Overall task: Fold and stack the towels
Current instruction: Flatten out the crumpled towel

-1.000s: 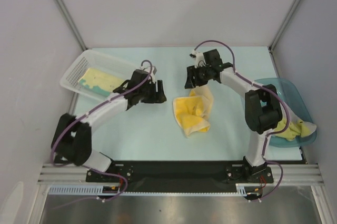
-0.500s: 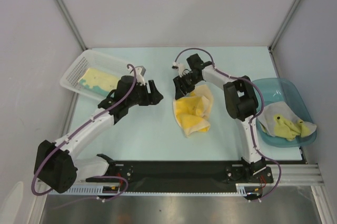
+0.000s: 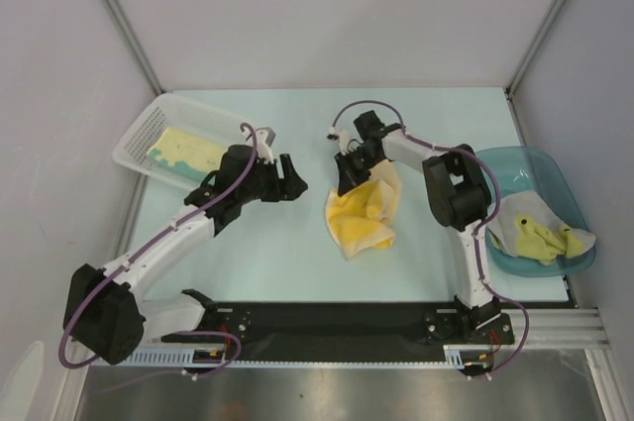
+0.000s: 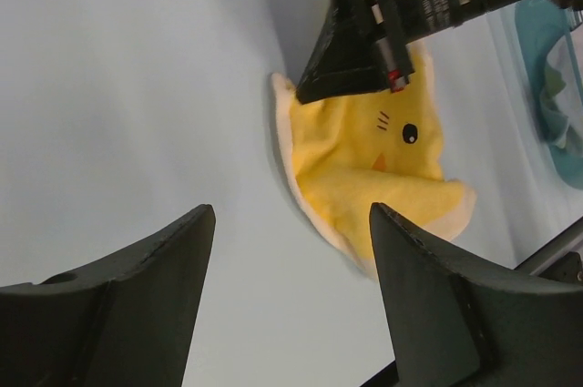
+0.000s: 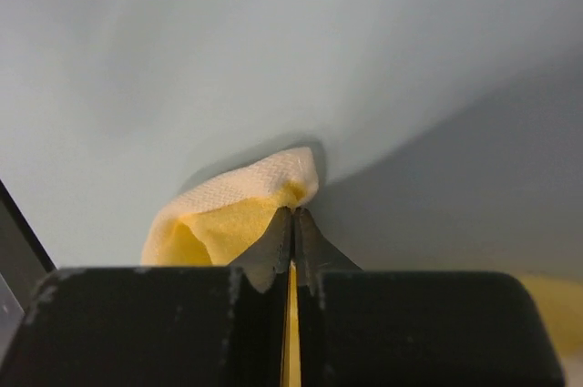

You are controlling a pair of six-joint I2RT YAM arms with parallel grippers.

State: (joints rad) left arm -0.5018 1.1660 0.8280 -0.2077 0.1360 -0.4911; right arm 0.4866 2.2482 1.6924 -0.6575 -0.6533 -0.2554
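Right hand (image 3: pixel 343 185) tight on chick towel (image 3: pixel 365 213) corner, left hand (image 3: pixel 300 178) agape; yellow towel (image 3: pixel 188 152) in basket (image 3: pixel 134 139), crumpled towels (image 3: pixel 540 238) in tub (image 3: pixel 555 168).

Left arm (image 3: pixel 168 238): elbow low by its base, forearm stretched diagonally toward the table's middle, wrist level. Left gripper (image 3: pixel 295 175) faces the right arm, its fingers (image 4: pixel 164 259) spread wide with nothing between them. Right arm (image 3: pixel 458 193): upper link rises from its base to a bulky elbow, forearm reaches back and to the left, wrist tipped downward; right gripper (image 3: pixel 344 183) has its jaws pressed tight together, pinching a corner of the yellow towel (image 5: pixel 241 200).
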